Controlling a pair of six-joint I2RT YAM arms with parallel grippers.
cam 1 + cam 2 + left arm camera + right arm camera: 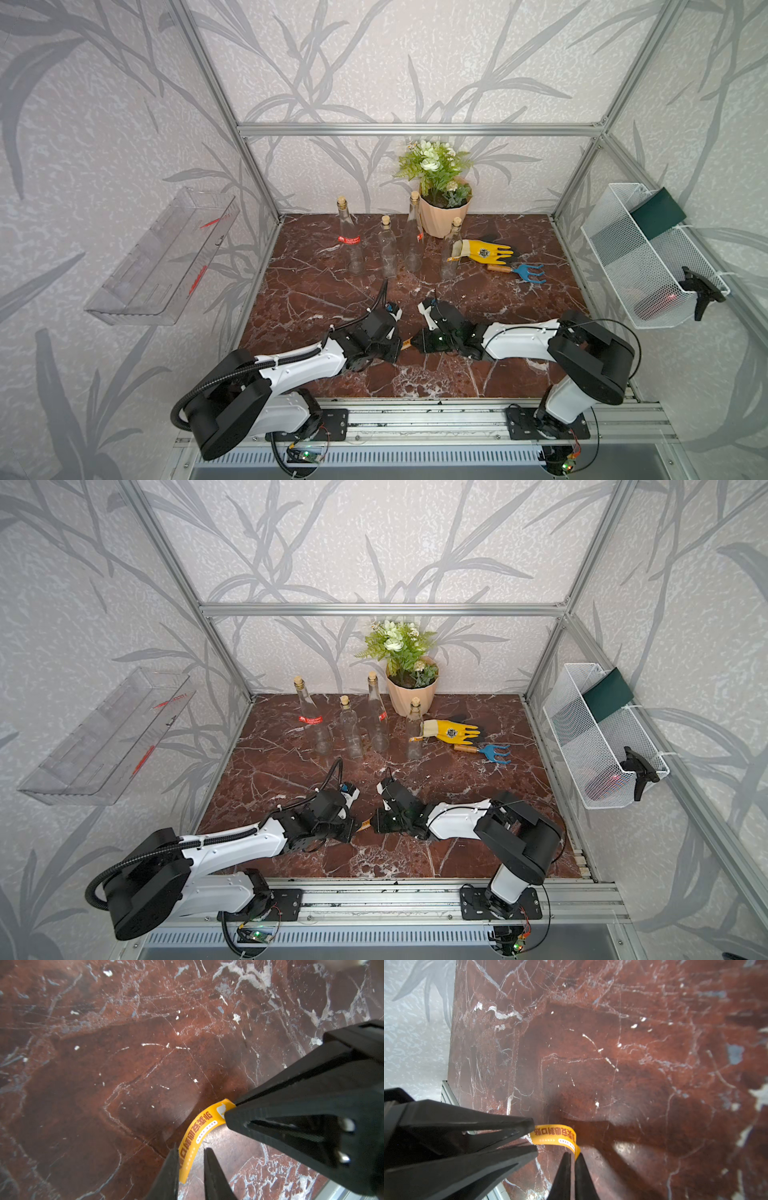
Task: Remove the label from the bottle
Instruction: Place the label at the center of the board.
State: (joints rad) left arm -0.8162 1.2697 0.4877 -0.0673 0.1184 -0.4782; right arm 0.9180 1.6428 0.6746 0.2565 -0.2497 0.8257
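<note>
Evidently peeled free, the label (199,1130) was shared: right pincer (574,1154) clamped on it, left pincer (191,1148) apart around it, needing to close before any handover.

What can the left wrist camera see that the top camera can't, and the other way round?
Only the left wrist view: the writing on the label, and the gap between the fingers of the left gripper.
Only a top view: four bottles, a flowerpot, a glove, a rake and a basket.
Both: the label reaching from the left gripper to the right gripper, and the table.
</note>
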